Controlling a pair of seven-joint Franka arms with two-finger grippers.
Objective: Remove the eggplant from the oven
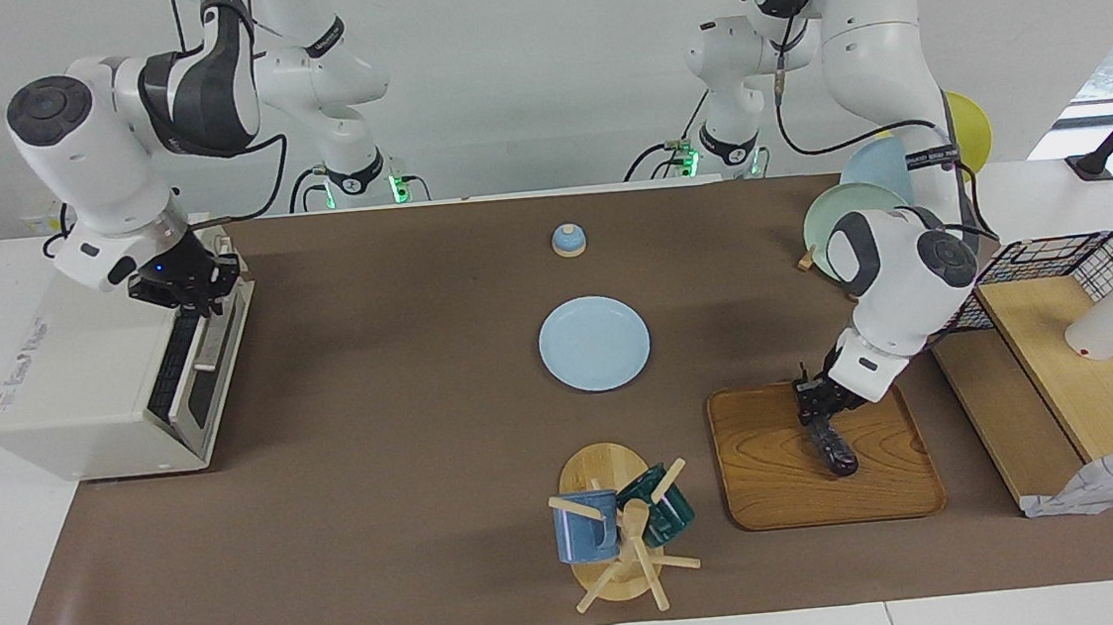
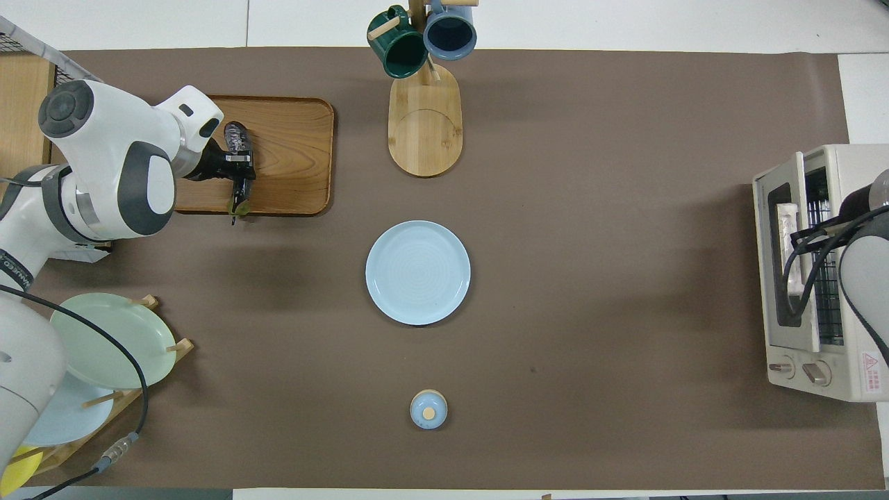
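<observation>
The eggplant (image 1: 833,448) (image 2: 237,141), slender, glossy and near black, lay on the wooden tray (image 1: 779,484) (image 2: 292,160) at the left arm's end of the table, its blunt end pointing away from the robots and its thin greenish stem end reaching the tray's rim nearest them. The left gripper (image 1: 815,409) (image 2: 239,167) was down on it, fingers closed around the stem half. The tray was a shallow rounded rectangle of grained wood with a raised lip; most of its floor beside the eggplant, toward the right arm's end, was bare.

The oven (image 1: 86,389) (image 2: 833,278), a boxy cream-white shell, stood far from the tray at the right arm's end. Its glass door appeared raised, nearly shut, with wire rack bars showing through the gap between door and shell in the overhead view. The right gripper (image 1: 190,297) was at the door's top edge; whether its fingers were apart or closed could not be told.

The brown mat (image 1: 376,416) (image 2: 590,208) between tray and oven was smooth and mostly open. A round pale-blue plate (image 1: 595,343) (image 2: 418,272) sat on it, nearer the robots than the tray, and a small blue domed lid (image 1: 569,240) (image 2: 428,409) with a wooden knob lay nearer still. Beside the tray, toward the oven, stood a wooden mug tree (image 1: 614,536) (image 2: 424,118) on an oval base, holding a blue mug (image 1: 585,527) (image 2: 450,31) and a dark green mug (image 1: 661,508) (image 2: 397,47). Past the tray at the left arm's end stood a black wire basket (image 1: 1059,258) with wooden shelves.
</observation>
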